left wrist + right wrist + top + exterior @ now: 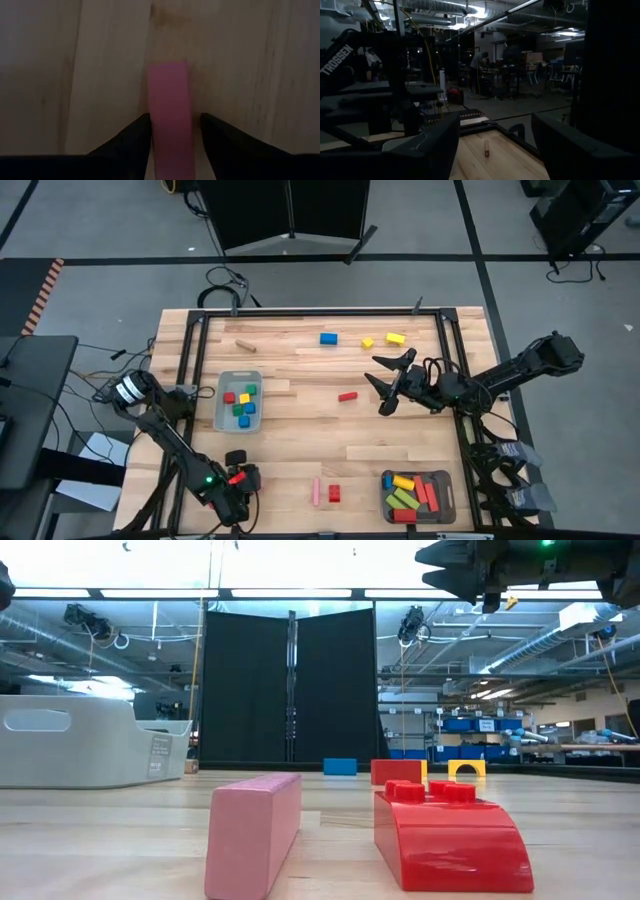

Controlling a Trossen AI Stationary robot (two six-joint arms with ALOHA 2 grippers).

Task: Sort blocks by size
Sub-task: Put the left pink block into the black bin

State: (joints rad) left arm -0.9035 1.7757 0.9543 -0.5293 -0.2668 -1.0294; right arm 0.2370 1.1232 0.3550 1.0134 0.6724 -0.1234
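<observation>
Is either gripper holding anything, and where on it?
Left gripper is closing on a bar by its long sides near one end, not holding it yet; right gripper open and empty.

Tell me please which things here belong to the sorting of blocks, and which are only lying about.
Belong to the job:
- loose blocks: blue block, red block, pink bar
- light tray with cubes, dark tray with longer pieces
- left gripper at the front edge; right gripper, open, above the table

Only lying about:
- cables
- black screen
</observation>
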